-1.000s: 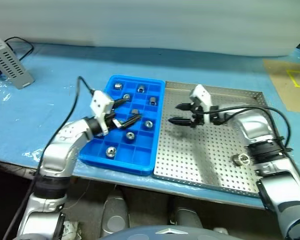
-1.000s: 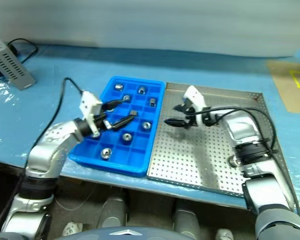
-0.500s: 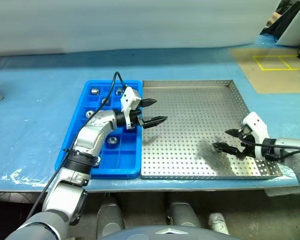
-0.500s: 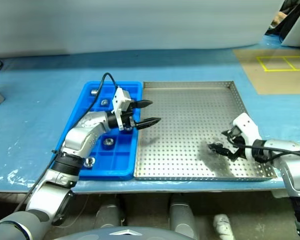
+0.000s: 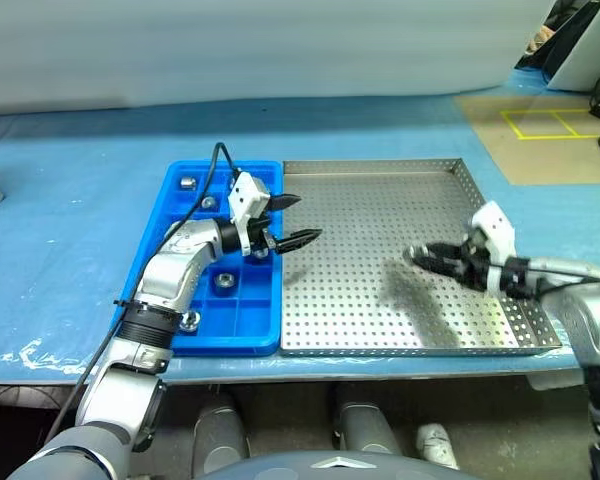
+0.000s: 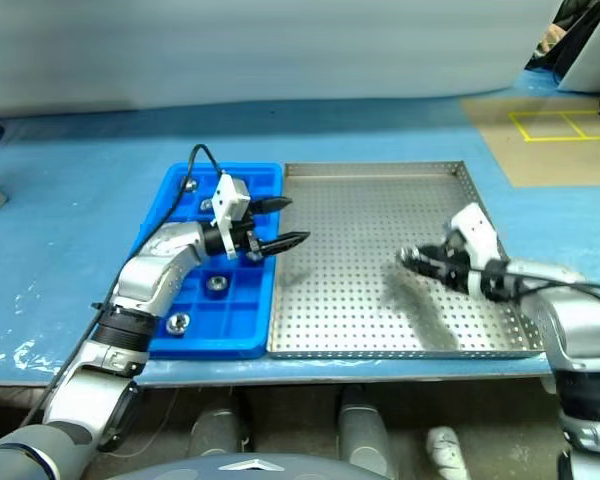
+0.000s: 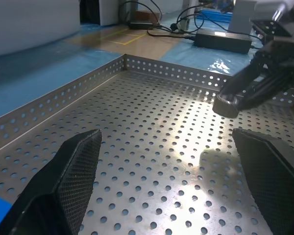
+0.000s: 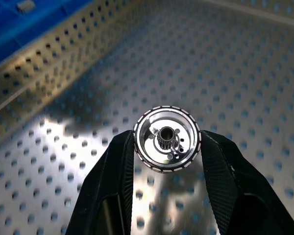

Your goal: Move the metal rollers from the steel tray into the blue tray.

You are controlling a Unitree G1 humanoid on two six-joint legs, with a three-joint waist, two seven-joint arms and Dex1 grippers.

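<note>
Metal roller (image 8: 167,139) pinched in right tool (image 8: 167,147), above steel tray (image 5: 380,200)

- A workshop or robotics lab bench: the worktop (image 5: 70,230) is covered in blue plastic sheeting.
- Left of the right gripper (image 5: 417,254) lies a perforated steel tray (image 5: 380,190) and, beyond it, a blue tray (image 5: 250,325) of parts compartments.
- Behind that gripper, yellow tape squares (image 5: 550,123) mark a brown patch of the worktop, and a black power brick with cables (image 7: 220,39) lies nearby.
</note>
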